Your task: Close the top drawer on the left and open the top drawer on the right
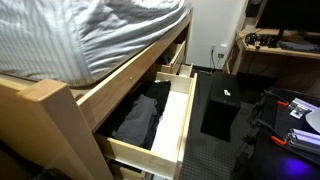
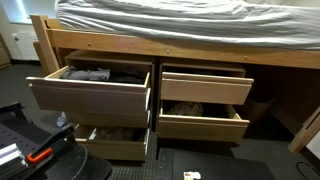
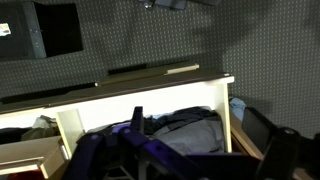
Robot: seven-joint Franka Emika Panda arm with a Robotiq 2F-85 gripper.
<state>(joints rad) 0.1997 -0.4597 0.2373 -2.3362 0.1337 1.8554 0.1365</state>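
end effector (image 3: pixel 178 4) | bottom edge of wrist view | jaws open

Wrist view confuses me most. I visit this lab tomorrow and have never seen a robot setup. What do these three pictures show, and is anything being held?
A robot arm with a two-finger gripper is working at the drawers under a bed. In an exterior view a room camera looks along the bed's side. In an exterior view the top left drawer faces you, pulled far out with dark clothes inside. The top right drawer is out only a little. Both lower drawers are open too.

The third camera sits on the arm's wrist. The dark blurred shapes along its lower edge are the gripper. It is open, and I see nothing in it.
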